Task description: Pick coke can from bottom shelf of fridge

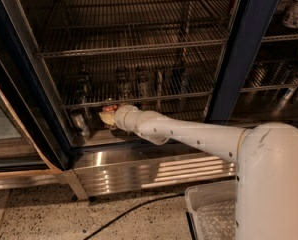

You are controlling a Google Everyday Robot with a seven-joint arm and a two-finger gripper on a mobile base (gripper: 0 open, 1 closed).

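The fridge point(238, 54) stands open, with dark blue frames and wire racks. My gripper point(107, 116) reaches into its lowest compartment at the left, just under the front rail of the bottom shelf point(154, 98). A small red patch of the coke can point(109, 107) shows right at the gripper's tip, mostly hidden by it. I cannot tell whether the gripper holds the can. My white arm point(189, 134) runs from the lower right over the ribbed steel base point(149, 171).
Several dark cans and bottles point(141, 80) stand beneath the rack behind the gripper. A silver-grey can point(80, 122) stands just left of it. A white tray point(209, 209) and a black cable point(129, 215) lie on the floor. More cans point(295, 8) fill the right compartment.
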